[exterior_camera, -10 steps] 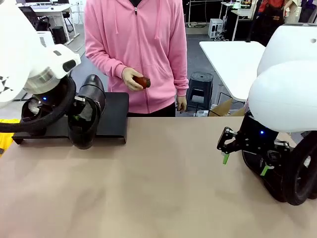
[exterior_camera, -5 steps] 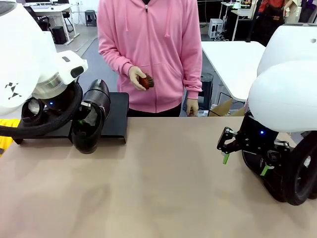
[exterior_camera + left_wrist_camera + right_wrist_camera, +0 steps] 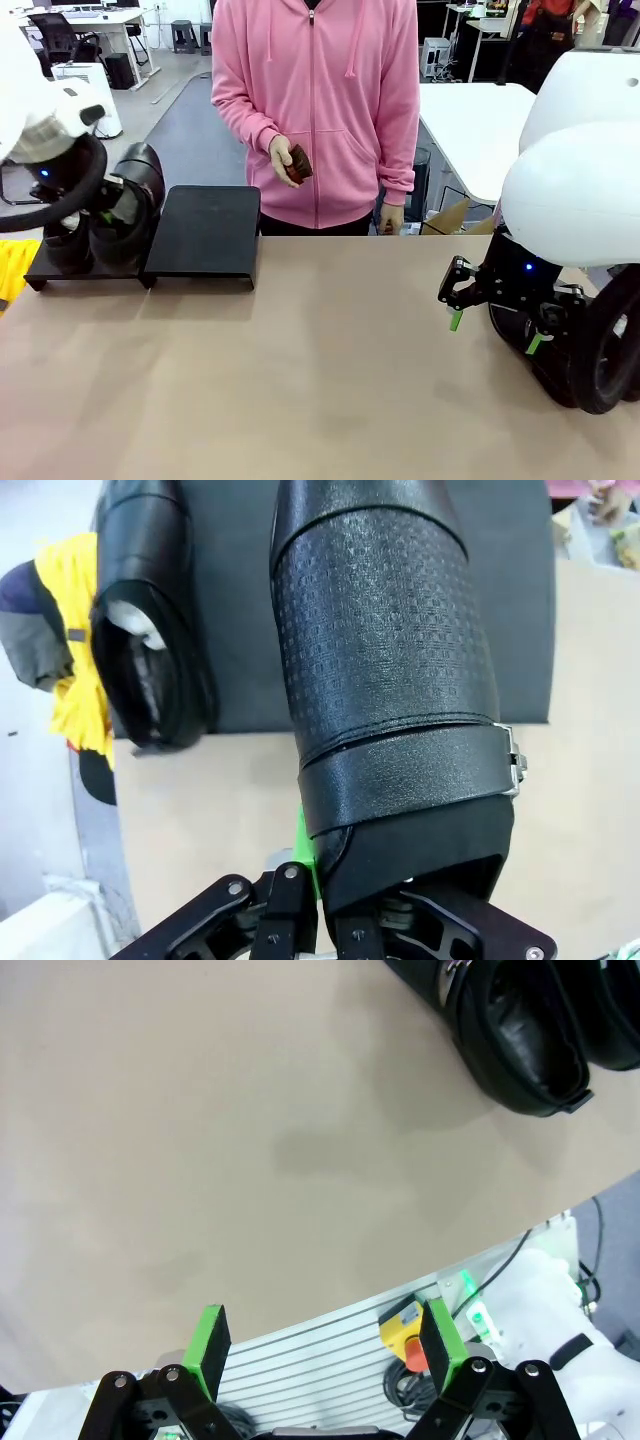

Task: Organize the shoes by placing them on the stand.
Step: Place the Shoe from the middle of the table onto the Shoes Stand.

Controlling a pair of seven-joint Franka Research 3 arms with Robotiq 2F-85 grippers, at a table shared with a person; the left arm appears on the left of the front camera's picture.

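We find the left gripper (image 3: 322, 880) clamped on the heel rim of the held shoe (image 3: 380, 650). One green pad (image 3: 303, 842) presses against the outside of the heel, and the other finger is hidden inside the opening. The held shoe is black, with a dimpled upper and a strap that ends in a small metal buckle (image 3: 512, 765). Its toe reaches out over the left panel of the stand (image 3: 240, 610), while its heel hangs above the table (image 3: 200, 810). We cannot tell whether its sole touches the panel. Just beside it, the second shoe (image 3: 150, 630) rests on the same panel with its pale lining showing; a strip of bare panel separates the two. Past the table edge, next to the second shoe, lies a yellow and grey cloth (image 3: 70, 640). The right gripper (image 3: 325, 1340) has its fingers wide apart with nothing between them. It hangs above the near edge of the table, well apart from the stand. Two more shoes (image 3: 520, 1040) lie side by side on the table near it. At the far side stands a person (image 3: 315, 100) in a pink hooded top, whose hand (image 3: 283, 158) holds a small reddish-brown object (image 3: 299, 164).
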